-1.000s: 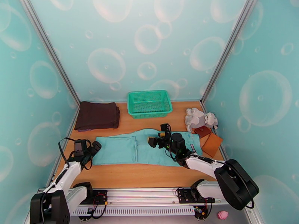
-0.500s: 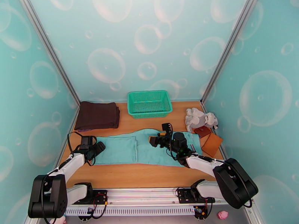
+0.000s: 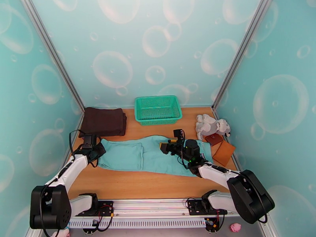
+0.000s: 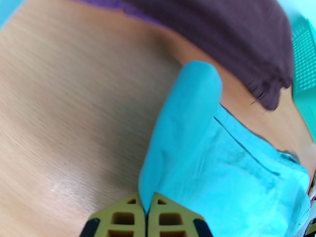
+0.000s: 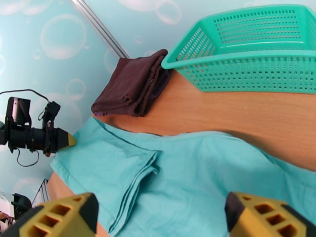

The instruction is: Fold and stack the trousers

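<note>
Across the middle of the wooden table [image 3: 130, 182] lie the trousers [image 3: 152, 158], spread flat, with their left end doubled back on itself into a squarish fold. I cannot make out which end carries the waistband, since my right arm covers the right part from above. My left gripper [image 4: 147, 218] sits at the trousers' far left corner with its yellow pads [image 4: 118, 216] pressed together. From the left wrist the cloth's edge runs straight into the seam between them, so I read it as pinched, though the frame's bottom cuts the fingers off and hides how much cloth is caught. My right gripper [image 5: 158, 218] stands wide, two yellow fingertips [image 5: 59, 218] poking in at the lower corners of its own camera with the trousers beneath the gap; whether the tips touch the cloth I cannot tell. Behind the trousers sit a folded dark brown garment [image 3: 103, 122] at far left and a green basket [image 3: 158, 110] at centre. A pale plush toy [image 3: 211, 126] lies at the right edge beside flat brown pieces [image 3: 223, 151] whose kind I cannot tell.
</note>
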{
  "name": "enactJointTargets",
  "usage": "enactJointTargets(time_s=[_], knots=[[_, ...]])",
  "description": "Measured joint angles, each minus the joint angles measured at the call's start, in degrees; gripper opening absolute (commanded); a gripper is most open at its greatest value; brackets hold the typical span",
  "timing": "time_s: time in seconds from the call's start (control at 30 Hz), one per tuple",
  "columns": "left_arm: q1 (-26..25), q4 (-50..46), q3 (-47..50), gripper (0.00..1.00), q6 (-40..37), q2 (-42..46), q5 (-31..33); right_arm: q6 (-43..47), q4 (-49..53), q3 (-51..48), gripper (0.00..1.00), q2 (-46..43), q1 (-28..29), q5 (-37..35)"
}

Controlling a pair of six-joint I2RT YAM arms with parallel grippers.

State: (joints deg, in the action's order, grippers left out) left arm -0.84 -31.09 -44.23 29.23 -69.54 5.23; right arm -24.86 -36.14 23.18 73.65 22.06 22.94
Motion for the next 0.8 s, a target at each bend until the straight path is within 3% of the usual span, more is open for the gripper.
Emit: enactJointTargets(time_s=[0.3, 0.8], knots=[[0.74, -11.43, -14.71, 0.0, -2.69, 2.27, 7.76, -0.02, -0.02, -0.07, 0.88, -0.15, -0.33, 1.33], [2.21, -17.86, -15.54, 0.0, -5.9, 6.54, 10.91, -0.22, 4.7, 1.36, 0.87, 3.48, -0.83, 1.25]])
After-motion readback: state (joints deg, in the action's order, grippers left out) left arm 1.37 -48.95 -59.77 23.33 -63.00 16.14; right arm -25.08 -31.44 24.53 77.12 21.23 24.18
